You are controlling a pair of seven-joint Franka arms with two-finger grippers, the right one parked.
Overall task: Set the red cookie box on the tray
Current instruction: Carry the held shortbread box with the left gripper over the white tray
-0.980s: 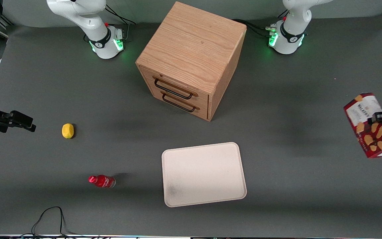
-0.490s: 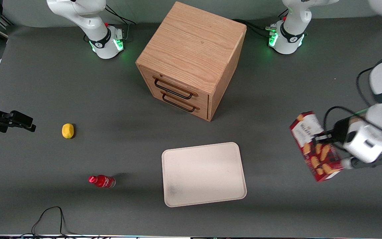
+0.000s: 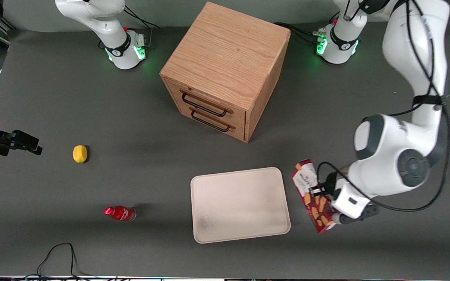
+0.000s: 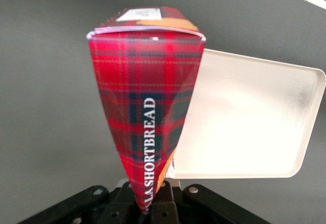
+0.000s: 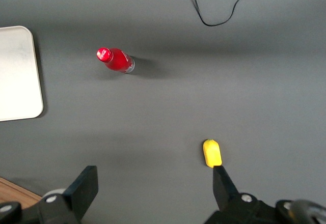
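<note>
Cardboard, light and stiff but easily dented, the dark-red rectangular cookie box (image 3: 313, 194) hangs pinched at its middle in the left arm's two-finger gripper (image 3: 324, 201), just beside the large cream-white flat tray (image 3: 239, 205) and not yet over it.

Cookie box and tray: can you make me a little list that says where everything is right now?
red cookie box: held in the air, beside the tray, not over it yet
end effector: shut on the red cookie box
tray: flat on the table, nothing on it
wooden drawer cabinet: farther from the front camera than the tray, both drawers shut
red bottle: toward the parked arm's end
yellow lemon: toward the parked arm's end
</note>
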